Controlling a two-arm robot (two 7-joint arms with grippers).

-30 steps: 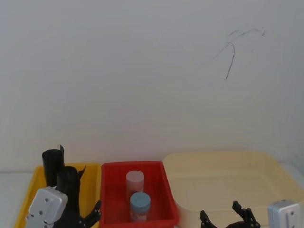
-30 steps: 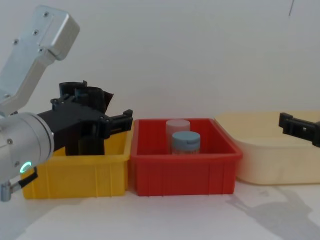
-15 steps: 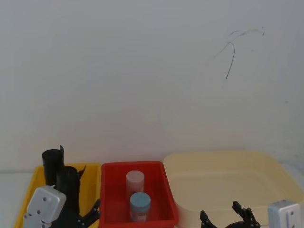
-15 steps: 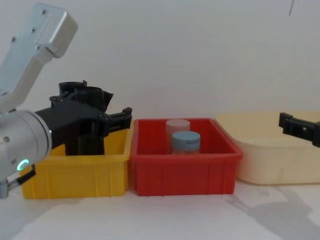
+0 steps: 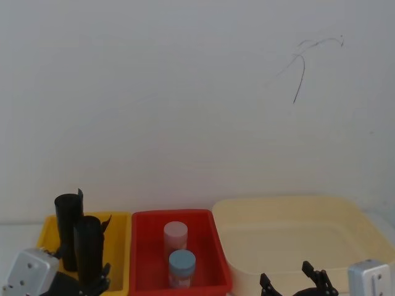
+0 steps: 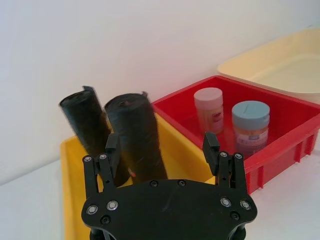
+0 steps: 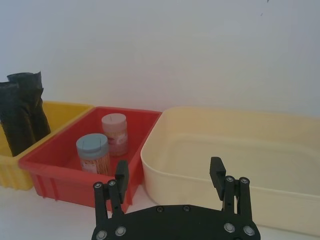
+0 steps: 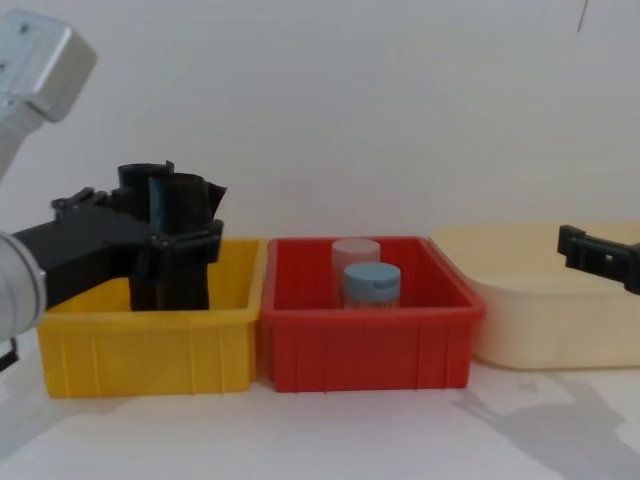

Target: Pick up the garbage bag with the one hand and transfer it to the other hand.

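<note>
1. The left gripper [image 6: 161,145] hovers at the near side of the yellow bin [image 8: 140,345], its fingers spread wide and pinching nothing.
2. The garbage bag [image 5: 89,246] stands upright in that bin, just ahead of the spread fingers. A second black roll [image 5: 66,216] stands close behind it.
3. The red bin [image 8: 365,350], beside the yellow one, holds a pale-lidded jar [image 5: 175,233] and a blue-lidded jar [image 5: 182,262], both upright.
4. The cream tub [image 8: 540,320] sits beside the red bin.
5. The right gripper [image 7: 169,175] hangs at the tub's near rim, fingers apart and empty.
</note>
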